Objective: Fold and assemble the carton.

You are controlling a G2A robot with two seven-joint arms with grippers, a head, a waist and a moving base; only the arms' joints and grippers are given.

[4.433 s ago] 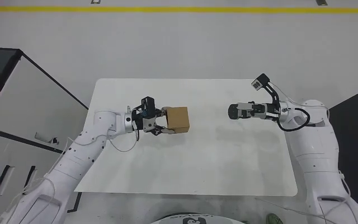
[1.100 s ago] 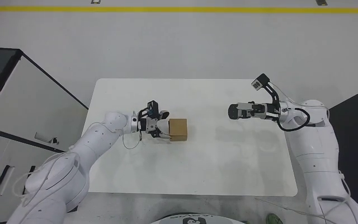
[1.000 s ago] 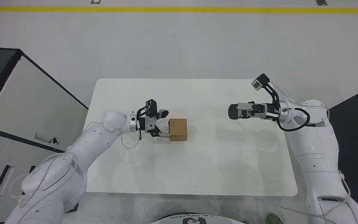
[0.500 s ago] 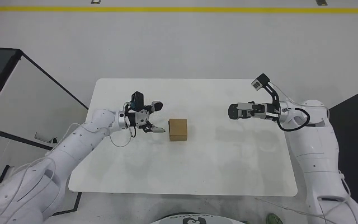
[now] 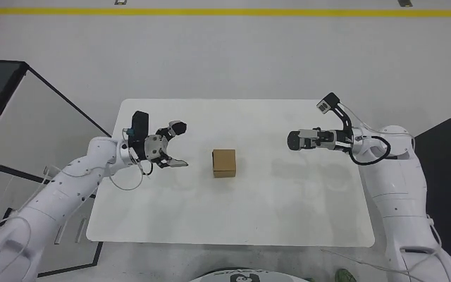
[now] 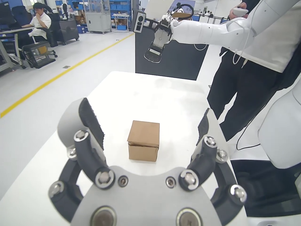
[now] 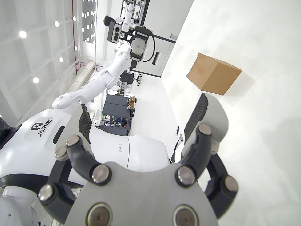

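Observation:
A closed brown carton (image 5: 225,163) stands upright on the white table (image 5: 296,204), near its middle. My left gripper (image 5: 180,145) hovers open a short way to the left of the carton, fingers pointed at it, holding nothing. In the left wrist view the carton (image 6: 143,140) sits beyond the left gripper (image 6: 145,110), apart from both pads. My right gripper (image 5: 290,139) hangs open over the table to the right of the carton, well apart from it. The right wrist view has the carton (image 7: 212,77) beyond the right gripper (image 7: 143,103).
A black-framed panel (image 5: 42,127) stands beside the table's left edge. White table surface lies bare on every side of the carton. A yellow line (image 5: 225,11) runs across the floor beyond the table.
The left gripper held the carton between its fingers, set it down, let go and drew back to the left. The carton stays put. The right arm has not moved.

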